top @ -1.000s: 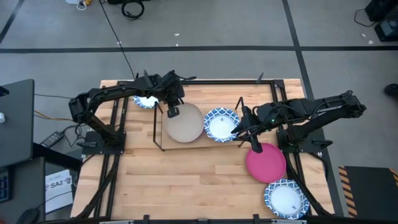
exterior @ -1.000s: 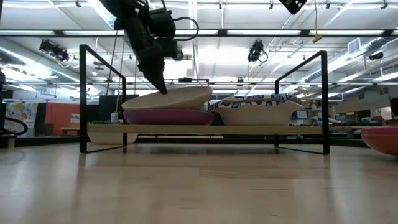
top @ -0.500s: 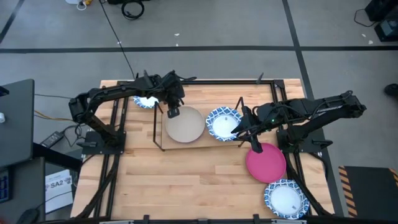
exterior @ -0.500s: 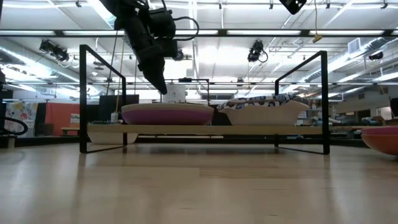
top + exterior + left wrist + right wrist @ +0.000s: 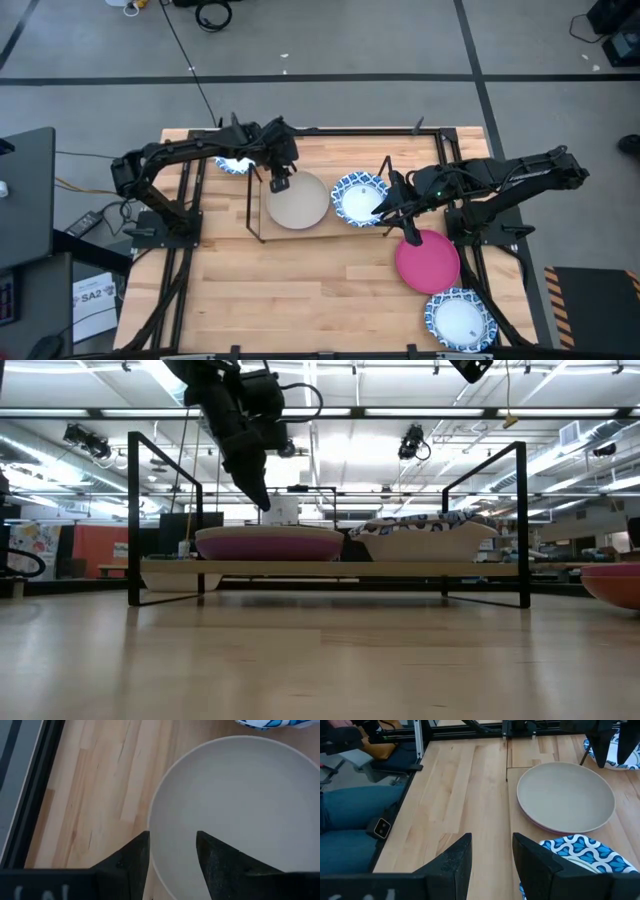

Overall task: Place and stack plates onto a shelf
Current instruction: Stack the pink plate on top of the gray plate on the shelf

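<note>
A beige plate (image 5: 297, 200) lies level on a purple plate (image 5: 268, 547) at the left end of the shelf (image 5: 330, 568). Beside it on the shelf sits a blue-and-white plate (image 5: 357, 198). My left gripper (image 5: 172, 865) is open, slanting down just above the beige plate's (image 5: 235, 810) far left rim, one finger on either side of it and clear of it. My right gripper (image 5: 492, 862) hangs open and empty over the shelf's right end, near the blue-and-white plate (image 5: 580, 852).
A magenta plate (image 5: 427, 260) and another blue-and-white plate (image 5: 460, 320) lie on the table at the near right. A third patterned plate (image 5: 233, 163) lies under my left arm, off the shelf's far left end. A person's legs (image 5: 350, 820) show beyond the table.
My left gripper has let go of the beige plate's rim. The plate, tilted a second ago with that rim raised, has dropped level onto the purple plate. Both arms have kept their places.
</note>
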`<action>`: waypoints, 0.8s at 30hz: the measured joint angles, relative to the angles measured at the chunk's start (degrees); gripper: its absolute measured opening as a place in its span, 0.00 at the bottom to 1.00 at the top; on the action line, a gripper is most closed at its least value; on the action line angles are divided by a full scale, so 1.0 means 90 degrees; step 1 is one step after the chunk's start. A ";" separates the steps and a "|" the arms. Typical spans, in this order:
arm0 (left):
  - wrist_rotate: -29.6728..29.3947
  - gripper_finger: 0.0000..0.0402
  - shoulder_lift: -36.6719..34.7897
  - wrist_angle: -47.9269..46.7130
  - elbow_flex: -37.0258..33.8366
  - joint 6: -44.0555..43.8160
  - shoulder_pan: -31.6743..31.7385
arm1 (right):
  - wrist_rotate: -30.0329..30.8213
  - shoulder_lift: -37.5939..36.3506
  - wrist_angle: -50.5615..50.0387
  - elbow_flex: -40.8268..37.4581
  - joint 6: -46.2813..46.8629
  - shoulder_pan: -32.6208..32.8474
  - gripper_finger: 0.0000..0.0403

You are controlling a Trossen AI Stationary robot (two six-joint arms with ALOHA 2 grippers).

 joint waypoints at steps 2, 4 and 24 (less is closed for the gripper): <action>0.0000 0.42 0.0000 0.0000 0.0000 0.0000 -0.0054 | 0.0000 0.0000 0.0000 0.0000 0.0000 0.0000 0.37; 0.0000 0.42 0.0000 0.0000 0.0000 0.0001 -0.0109 | 0.0000 0.0000 -0.0002 0.0000 0.0000 0.0000 0.37; 0.0007 0.42 0.0000 0.0002 0.0002 -0.0372 -0.0963 | -0.0357 -0.0047 -0.0961 0.0000 0.1026 0.0359 0.37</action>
